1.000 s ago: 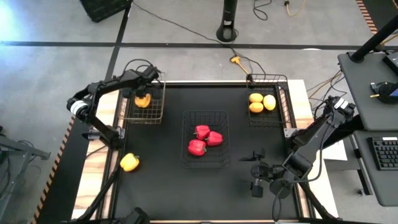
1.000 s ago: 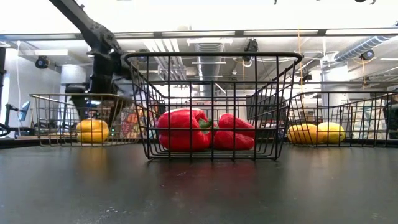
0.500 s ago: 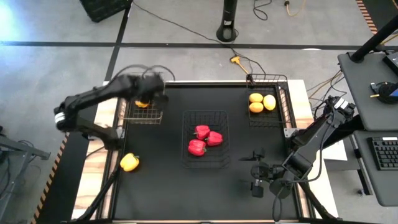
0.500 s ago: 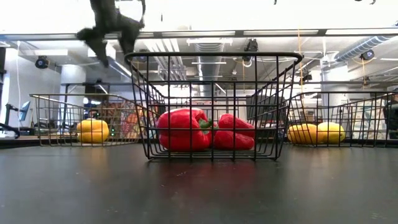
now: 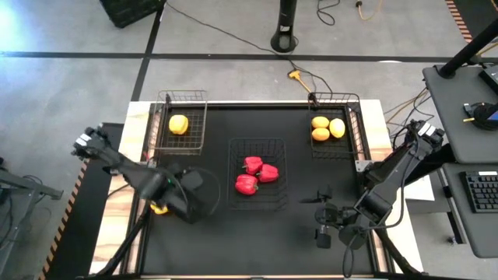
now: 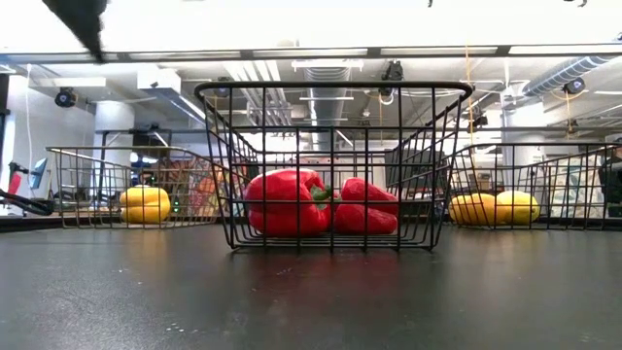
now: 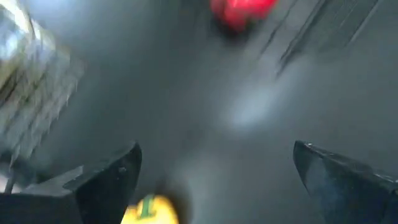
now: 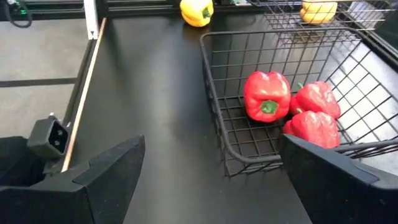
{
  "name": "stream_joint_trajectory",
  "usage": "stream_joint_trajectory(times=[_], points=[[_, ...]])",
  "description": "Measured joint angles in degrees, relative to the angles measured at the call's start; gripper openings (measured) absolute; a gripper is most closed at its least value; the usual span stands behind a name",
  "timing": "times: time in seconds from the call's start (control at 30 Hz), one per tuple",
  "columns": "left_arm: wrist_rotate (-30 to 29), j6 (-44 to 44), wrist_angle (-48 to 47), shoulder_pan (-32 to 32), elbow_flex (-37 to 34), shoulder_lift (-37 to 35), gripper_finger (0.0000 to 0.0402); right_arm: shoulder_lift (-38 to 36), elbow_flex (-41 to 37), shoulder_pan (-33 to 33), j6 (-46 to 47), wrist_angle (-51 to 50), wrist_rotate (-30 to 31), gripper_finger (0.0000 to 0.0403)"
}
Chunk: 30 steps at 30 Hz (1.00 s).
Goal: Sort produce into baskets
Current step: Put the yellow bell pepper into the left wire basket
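Near worktop's left edge, left pincer [image 7: 214,180], fingers apart, hovers over loose yellow pepper [image 5: 159,207]. Glossy, light, rigid, likely slippery: grip across body. Right pincer [image 8: 211,168] parked, fingers apart.

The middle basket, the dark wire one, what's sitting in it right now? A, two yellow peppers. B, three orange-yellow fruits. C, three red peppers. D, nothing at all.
C: the high view shows three red peppers clustered inside the middle basket, and the right wrist view shows the same three lying on its wire floor.
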Motion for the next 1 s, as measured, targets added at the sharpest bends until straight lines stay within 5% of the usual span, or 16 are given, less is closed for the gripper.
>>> stream_joint_trajectory(times=[0.23, 0.43, 1.0], points=[[18.6, -6.2, -13.4, -1.0, -0.8, 9.1, 0.0397, 0.6, 0.0, 0.5, 0.1, 0.2, 0.0, 0.0364], [30.0, -3.3, -12.8, -0.4, -6.1, 11.5, 0.0397, 1.8, 0.0, 0.5, -0.2, 0.2, 0.3, 0.0364], [30.5, -4.6, -3.8, 1.0, -22.8, 7.4, 0.0397, 6.5, -0.1, 0.5, 0.0, 0.5, -1.5, 0.0364]])
